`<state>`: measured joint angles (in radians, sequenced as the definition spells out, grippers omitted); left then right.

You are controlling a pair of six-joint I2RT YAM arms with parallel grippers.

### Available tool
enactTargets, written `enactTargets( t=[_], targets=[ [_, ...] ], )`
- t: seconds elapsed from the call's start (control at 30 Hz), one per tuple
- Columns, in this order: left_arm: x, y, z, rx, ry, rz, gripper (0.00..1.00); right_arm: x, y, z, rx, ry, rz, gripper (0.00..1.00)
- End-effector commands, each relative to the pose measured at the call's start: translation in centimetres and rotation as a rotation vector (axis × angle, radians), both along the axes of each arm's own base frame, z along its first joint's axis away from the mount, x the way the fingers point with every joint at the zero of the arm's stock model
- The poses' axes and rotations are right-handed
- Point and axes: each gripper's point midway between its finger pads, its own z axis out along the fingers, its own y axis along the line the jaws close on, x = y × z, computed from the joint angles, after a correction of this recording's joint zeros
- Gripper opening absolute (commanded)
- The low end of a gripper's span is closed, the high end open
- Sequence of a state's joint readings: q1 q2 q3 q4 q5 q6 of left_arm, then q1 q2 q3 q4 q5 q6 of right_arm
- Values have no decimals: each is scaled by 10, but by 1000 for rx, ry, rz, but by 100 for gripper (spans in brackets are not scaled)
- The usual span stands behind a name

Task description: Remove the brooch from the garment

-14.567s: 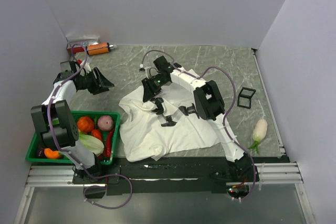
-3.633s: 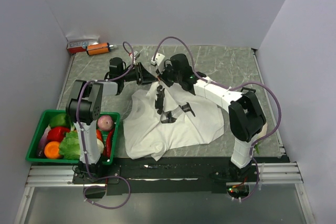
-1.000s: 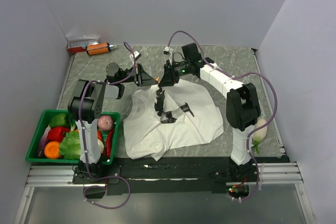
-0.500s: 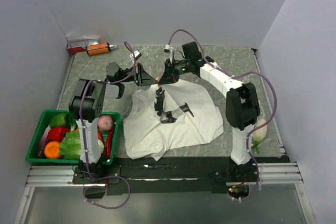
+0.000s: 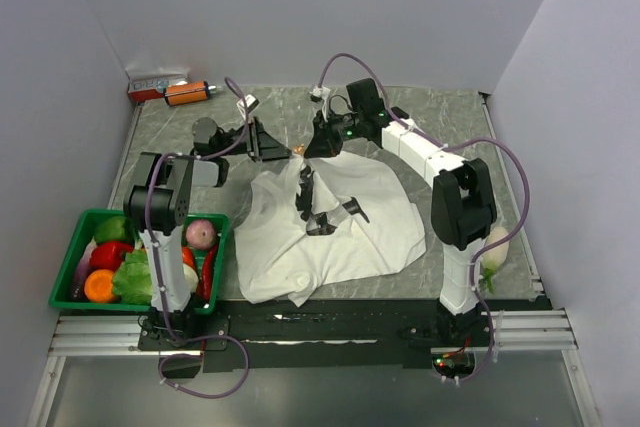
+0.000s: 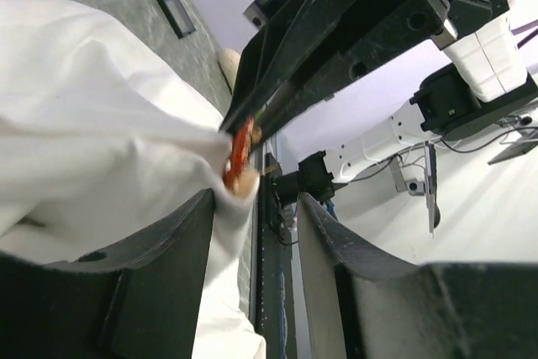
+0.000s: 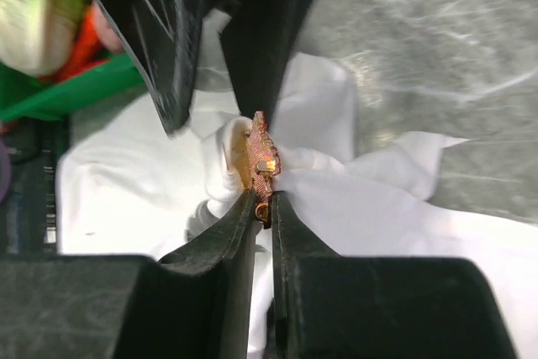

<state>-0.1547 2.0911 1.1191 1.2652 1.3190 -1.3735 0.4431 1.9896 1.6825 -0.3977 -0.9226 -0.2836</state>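
Note:
The white garment [image 5: 340, 232] lies crumpled mid-table, its far edge pulled up into a peak. The tiny orange-red brooch [image 5: 298, 150] sits on that peak, between my two grippers. My right gripper [image 5: 311, 146] comes from the right and is shut on the brooch [image 7: 259, 153], fingertips [image 7: 244, 208] pinching its lower edge, with cloth [image 7: 403, 208] bunched around it. My left gripper [image 5: 276, 147] is just left of the brooch [image 6: 239, 150] and open. White cloth [image 6: 84, 107] lies against one finger [image 6: 160, 275], and the brooch is just beyond the tips.
A green basket [image 5: 70, 267] of vegetables stands at the near left. An orange bottle [image 5: 187, 93] and a small box [image 5: 155, 81] are at the far left. A black square frame [image 5: 468, 185] and a white vegetable [image 5: 494, 247] lie at the right.
Both arms came to the shirt's far edge. In the last second my left gripper drew back a little to the left. My right gripper stays pinched on the brooch.

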Motion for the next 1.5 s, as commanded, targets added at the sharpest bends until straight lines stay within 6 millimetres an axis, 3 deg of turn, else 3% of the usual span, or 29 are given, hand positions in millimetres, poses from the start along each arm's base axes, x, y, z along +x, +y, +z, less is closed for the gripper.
enactTargets(
  t=[0.0, 0.13, 0.23, 0.37, 0.5, 0.73, 0.83, 1.03, 1.27, 1.37, 1.4, 1.47],
  targets=[
    [-4, 16, 14, 8, -94, 30, 49, 5, -1, 52, -11, -270, 8, 0],
    [-2, 18, -2, 34, -67, 54, 51, 1, -1, 58, -54, -373, 43, 0],
    [3, 16, -14, 54, -83, 80, 60, -5, -1, 55, -124, -457, 70, 0],
    [5, 4, -15, 51, -119, 53, 60, -3, -1, 51, -263, -630, 49, 0],
    [8, 3, -12, 20, -107, 50, 57, 24, -16, 55, -424, -855, -93, 0],
    [3, 20, -6, -16, -81, 89, 55, 53, -33, 64, -624, -1175, -60, 0],
    [5, 27, -9, 6, -79, 119, 56, 58, -40, 56, -714, -1245, 13, 0],
    [5, 32, -6, 22, -104, 140, 56, 56, -49, 42, -814, -1303, 155, 0],
    [6, 36, -9, 44, -105, 159, 57, 52, -74, 2, -1014, -1301, 362, 0],
    [8, 32, -22, 61, -80, 171, 57, 71, -88, 4, -1115, -1291, 229, 0],
    [13, 32, -27, 73, -70, 188, 58, 79, -87, 16, -1099, -1266, 129, 0],
    [27, 28, -40, 131, -79, 247, 60, 84, -99, 5, -1165, -1171, 101, 0]
  ],
)
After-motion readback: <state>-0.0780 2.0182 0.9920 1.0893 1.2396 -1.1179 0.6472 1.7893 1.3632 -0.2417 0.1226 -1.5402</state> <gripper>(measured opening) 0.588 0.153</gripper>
